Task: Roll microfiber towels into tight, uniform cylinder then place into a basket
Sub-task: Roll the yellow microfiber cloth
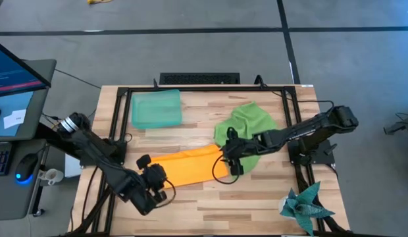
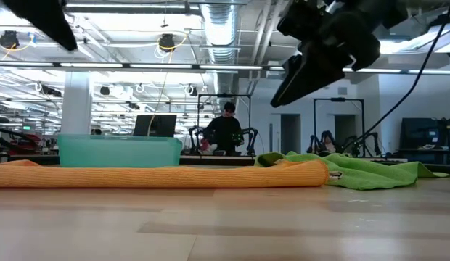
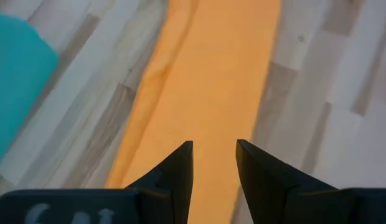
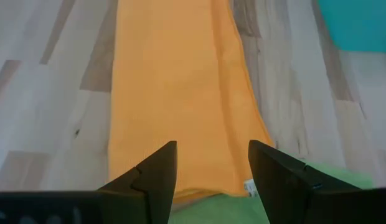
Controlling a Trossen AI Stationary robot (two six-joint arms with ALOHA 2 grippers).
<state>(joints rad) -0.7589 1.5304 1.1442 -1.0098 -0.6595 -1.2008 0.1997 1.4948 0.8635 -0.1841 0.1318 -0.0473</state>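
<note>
The orange towel (image 1: 187, 166) lies on the table as a long, narrow folded strip running left to right. Its right end meets the edge of the crumpled green towel (image 1: 247, 131). The teal basket (image 1: 156, 108) stands at the far left, with nothing in it. My left gripper (image 3: 215, 152) is open above the strip's left end (image 1: 151, 172). My right gripper (image 4: 213, 152) is open above the strip's right end (image 1: 225, 164). In the low view both grippers hang well clear of the orange towel (image 2: 167, 175): the right gripper (image 2: 312, 69) and the left (image 2: 47, 22).
A spiky teal star-shaped object (image 1: 306, 205) sits at the table's near right corner. A black frame (image 1: 118, 118) runs along the table's left, far and right sides. Bare wood lies in front of the strip. A person (image 2: 226, 130) stands far off in the room behind.
</note>
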